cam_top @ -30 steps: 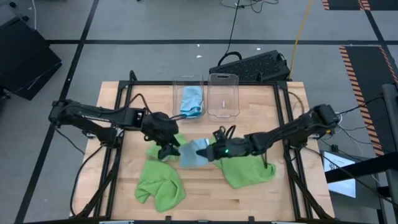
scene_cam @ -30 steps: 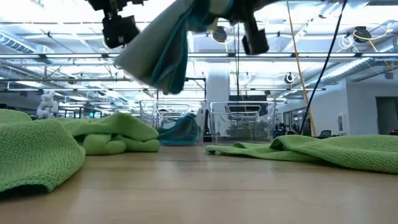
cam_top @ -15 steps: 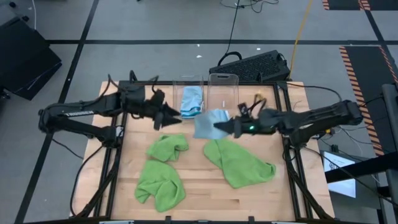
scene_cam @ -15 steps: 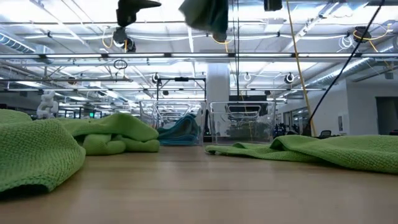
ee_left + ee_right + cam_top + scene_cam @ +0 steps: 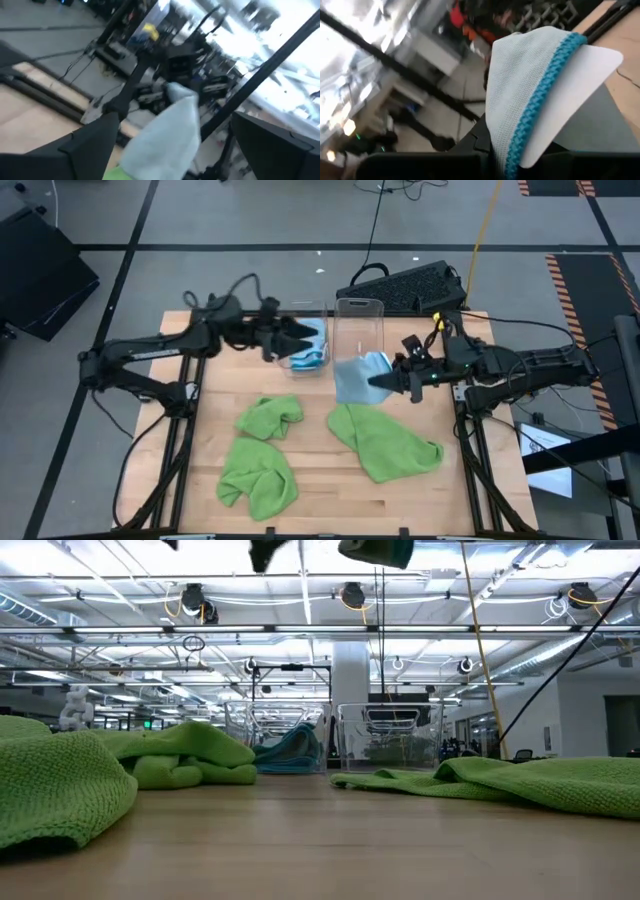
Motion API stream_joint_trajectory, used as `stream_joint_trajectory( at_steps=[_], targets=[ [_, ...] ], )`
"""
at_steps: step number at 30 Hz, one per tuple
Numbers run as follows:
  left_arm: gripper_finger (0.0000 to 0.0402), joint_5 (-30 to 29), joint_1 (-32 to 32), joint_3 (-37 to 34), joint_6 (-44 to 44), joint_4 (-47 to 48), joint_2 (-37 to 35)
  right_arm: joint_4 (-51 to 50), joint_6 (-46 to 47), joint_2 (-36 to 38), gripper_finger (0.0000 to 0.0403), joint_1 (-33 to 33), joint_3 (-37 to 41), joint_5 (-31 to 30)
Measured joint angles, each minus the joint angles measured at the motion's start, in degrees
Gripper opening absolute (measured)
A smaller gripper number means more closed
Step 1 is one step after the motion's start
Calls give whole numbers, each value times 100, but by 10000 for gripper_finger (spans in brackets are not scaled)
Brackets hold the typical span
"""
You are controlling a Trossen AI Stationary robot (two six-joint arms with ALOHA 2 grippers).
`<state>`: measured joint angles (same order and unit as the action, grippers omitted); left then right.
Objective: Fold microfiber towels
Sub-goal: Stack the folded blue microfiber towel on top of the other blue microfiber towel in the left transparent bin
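Bright, even overhead light with glaring ceiling lamps (low view); both wrist views are motion-blurred.

— Where am I working here?

— From my seat it reads as a robotics lab on a big open industrial floor. I look down on a wooden worktop (image 5: pixel 320 480) in a black metal frame (image 5: pixel 182 430), standing on grey concrete with taped lines and orange-black hazard stripes (image 5: pixel 575 290).

— Anything else that says lab?

— A black case-like box lies past the worktop's far edge, cables trail over the floor, and across the table I see exposed ceiling trusses (image 5: pixel 320 630), ducts and rows of lights.
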<state>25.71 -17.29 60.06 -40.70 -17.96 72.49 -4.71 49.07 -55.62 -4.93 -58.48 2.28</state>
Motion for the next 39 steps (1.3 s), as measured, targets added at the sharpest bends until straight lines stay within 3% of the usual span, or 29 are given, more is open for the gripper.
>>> stream_joint_trajectory(
  at_steps=[9,14,18,29,39],
  targets=[
    [363,769,252,1102,816,-22,1597,-494,-932,-22,20,4,2,796],
    [363,1470,545,1908,870,-207,2478,-633,-1065,99,20,46,2,850],
    [363,1528,723,2306,883,-207,2950,-772,-1146,300,20,50,2,829],
    [351,1972,895,2362,422,-191,3145,-1412,-1441,940,20,48,2,368],
    [245,1361,1033,2362,268,-88,3143,-1538,-1893,1274,20,50,2,-100]
  ],
)
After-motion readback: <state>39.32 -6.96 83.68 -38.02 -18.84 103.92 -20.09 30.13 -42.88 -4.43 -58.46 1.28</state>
